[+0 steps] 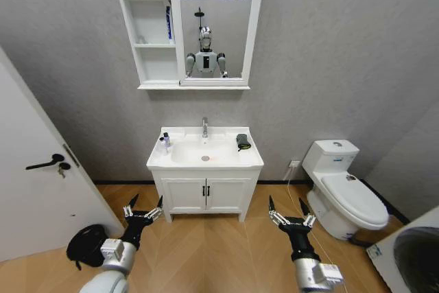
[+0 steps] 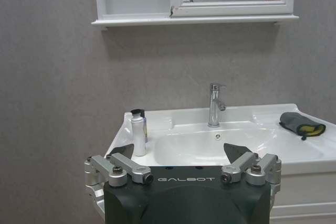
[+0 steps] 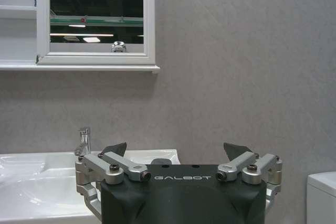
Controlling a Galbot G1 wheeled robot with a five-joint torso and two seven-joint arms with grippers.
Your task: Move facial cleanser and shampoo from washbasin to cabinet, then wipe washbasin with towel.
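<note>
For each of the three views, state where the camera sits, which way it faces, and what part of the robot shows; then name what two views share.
Head view: on the robot's head, looking forward and down at the washbasin, the cabinet and the toilet; the left gripper and right gripper show low, both open.
Left wrist view: on the left wrist, facing the washbasin; the left gripper shows in front, with the towel and a white bottle beyond.
Right wrist view: on the right wrist, facing the wall beside the washbasin; the right gripper shows in front.
Shared: both wrist views show the tap and the cabinet's lower edge.

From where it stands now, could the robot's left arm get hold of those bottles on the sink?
Probably not yet. The left gripper hangs open, low before the vanity, short of the bottles on the washbasin. Nothing blocks the way.
</note>
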